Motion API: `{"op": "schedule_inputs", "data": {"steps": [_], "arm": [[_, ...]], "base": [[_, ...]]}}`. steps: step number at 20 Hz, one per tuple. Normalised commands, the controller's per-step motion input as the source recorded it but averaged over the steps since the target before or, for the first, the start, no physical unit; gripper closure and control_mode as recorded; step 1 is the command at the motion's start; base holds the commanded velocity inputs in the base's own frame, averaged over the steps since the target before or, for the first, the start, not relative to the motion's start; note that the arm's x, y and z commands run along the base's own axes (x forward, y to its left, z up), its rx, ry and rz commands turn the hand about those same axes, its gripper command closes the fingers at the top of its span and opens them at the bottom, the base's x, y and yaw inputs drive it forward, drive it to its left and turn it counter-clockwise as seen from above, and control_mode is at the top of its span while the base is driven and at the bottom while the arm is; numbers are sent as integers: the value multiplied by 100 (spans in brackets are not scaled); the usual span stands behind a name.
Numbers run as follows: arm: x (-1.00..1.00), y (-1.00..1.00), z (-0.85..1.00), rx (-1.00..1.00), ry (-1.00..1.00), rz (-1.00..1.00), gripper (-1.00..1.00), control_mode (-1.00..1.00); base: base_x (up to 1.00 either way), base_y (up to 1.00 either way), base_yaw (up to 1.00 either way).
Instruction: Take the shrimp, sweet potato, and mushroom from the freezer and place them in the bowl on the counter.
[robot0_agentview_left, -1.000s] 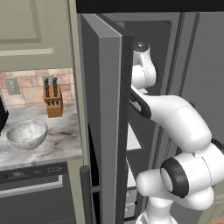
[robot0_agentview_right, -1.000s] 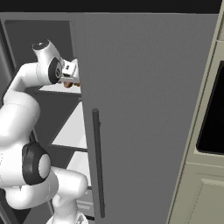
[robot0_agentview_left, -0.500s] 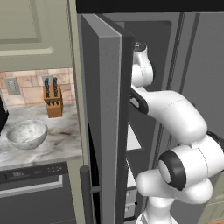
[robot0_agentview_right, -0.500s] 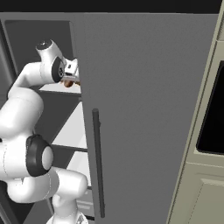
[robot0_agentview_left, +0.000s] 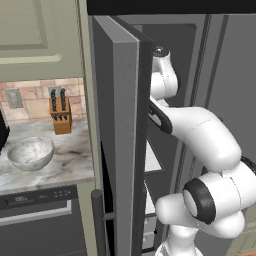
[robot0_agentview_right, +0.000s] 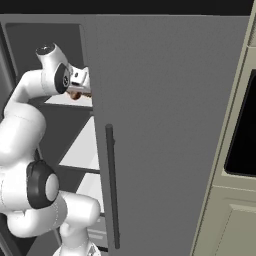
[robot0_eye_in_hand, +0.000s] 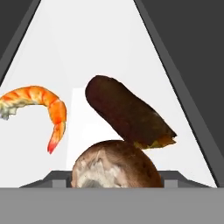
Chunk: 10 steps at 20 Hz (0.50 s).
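Observation:
Inside the freezer (robot0_agentview_right: 165, 125), on a white shelf (robot0_eye_in_hand: 109, 57), lie three foods. The orange curved shrimp (robot0_eye_in_hand: 41, 103) is at the left in the hand view. The dark brown sweet potato (robot0_eye_in_hand: 127, 113) lies in the middle, resting against the mushroom (robot0_eye_in_hand: 114, 168). My gripper (robot0_eye_in_hand: 114, 177) straddles the mushroom, one dark fingertip (robot0_eye_in_hand: 59, 177) close to each of its sides, jaws still apart. From the right base view the hand (robot0_agentview_right: 80, 82) reaches in behind the door edge. The whitish bowl (robot0_agentview_left: 30, 152) stands on the marbled counter (robot0_agentview_left: 70, 160) to the left.
The open freezer door (robot0_agentview_left: 117, 125) stands between the arm and the counter. A knife block (robot0_agentview_left: 61, 116) sits against the brick wall behind the bowl. A dark dishwasher (robot0_agentview_left: 40, 220) is under the counter. A wall oven (robot0_agentview_right: 242, 135) flanks the freezer on the right.
The fingers have drawn closer together around the mushroom. The arm has shifted only slightly; the foods have not moved.

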Motion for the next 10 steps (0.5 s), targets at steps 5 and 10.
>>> {"op": "schedule_inputs", "data": {"steps": [5, 10], "arm": [[-100, -3, 3, 0, -21, 0, 100, -100], [-100, -17, 13, 0, -16, 0, 100, -100]], "base": [[0, 0, 0], [0, 0, 0]]}}
